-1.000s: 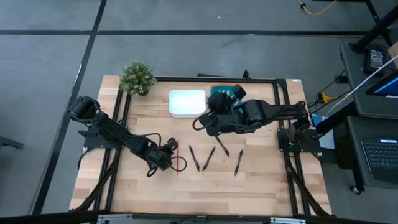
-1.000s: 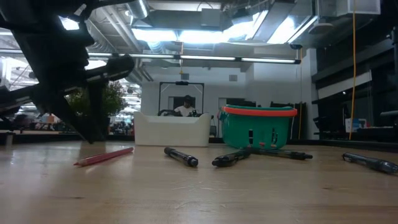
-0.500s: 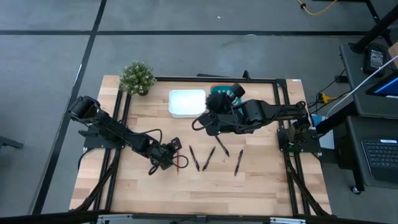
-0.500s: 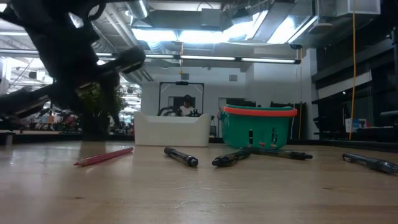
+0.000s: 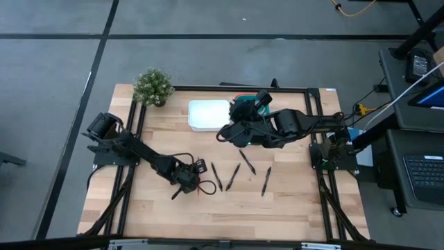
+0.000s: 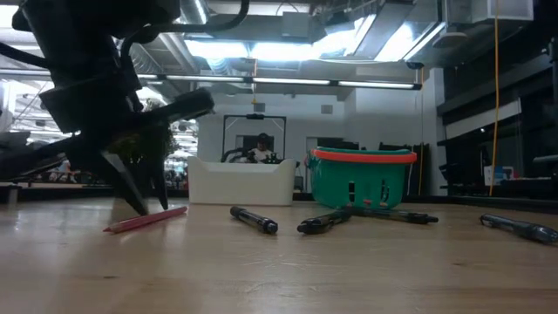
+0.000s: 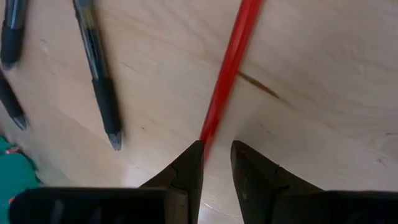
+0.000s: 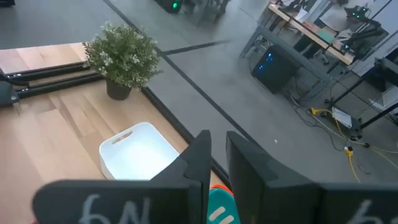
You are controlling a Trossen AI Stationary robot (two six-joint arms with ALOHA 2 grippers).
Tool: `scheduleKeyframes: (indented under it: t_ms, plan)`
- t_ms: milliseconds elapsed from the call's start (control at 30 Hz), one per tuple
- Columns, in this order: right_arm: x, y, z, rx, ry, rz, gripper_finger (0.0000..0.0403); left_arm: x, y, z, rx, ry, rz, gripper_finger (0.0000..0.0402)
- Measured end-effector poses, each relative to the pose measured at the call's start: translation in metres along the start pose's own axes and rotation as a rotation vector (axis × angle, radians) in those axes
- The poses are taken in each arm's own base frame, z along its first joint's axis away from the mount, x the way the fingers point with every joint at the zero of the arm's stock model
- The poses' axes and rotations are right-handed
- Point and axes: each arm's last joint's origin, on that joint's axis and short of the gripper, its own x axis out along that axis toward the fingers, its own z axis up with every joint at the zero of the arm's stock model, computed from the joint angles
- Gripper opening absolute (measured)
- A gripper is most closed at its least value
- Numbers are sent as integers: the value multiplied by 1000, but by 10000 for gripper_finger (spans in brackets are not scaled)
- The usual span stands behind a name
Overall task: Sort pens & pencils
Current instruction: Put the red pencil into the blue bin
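Note:
One red pencil (image 5: pixel 202 185) lies flat on the wood, left of several black pens (image 5: pixel 232 176) that lie apart from one another. My left gripper (image 7: pixel 217 148) points down over the pencil's (image 7: pixel 231 62) end, open by a narrow gap with its fingertips at the table; in the low view it (image 6: pixel 148 205) stands right behind the pencil (image 6: pixel 146 219). My right gripper (image 8: pixel 218 152) hovers above the teal basket (image 6: pixel 362 177) and white tray (image 5: pixel 208 114), open by a narrow gap and holding nothing. Other pencils are hidden or out of view. My left gripper comes from above, pointing down, at the red pencil's end (image 7: pixel 207 134), which lies on the table right beside one fingertip (image 7: pixel 195 152) and at the mouth of the gap. Whether that finger touches the pencil cannot be told.
A potted plant (image 5: pixel 153 87) stands at the far left corner. The white tray (image 6: pixel 241 181) and teal basket sit side by side at the far edge. Black rails (image 5: pixel 132 139) run along the table's left and right sides. Bare wood lies toward the near edge.
My left gripper has moved a little toward the table's right and near edges and come down, so that its fingertips now stand at the red pencil's end. The pencil and pens have stayed where they were.

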Motion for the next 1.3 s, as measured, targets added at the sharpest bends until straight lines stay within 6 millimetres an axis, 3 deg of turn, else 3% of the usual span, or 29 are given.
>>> scheduleKeyframes:
  t_ms: [1300]
  plan:
    - [-1, 5, 16, -22, -98, 31, 53, 12, 18, 5, -24, -174, -90, 68]
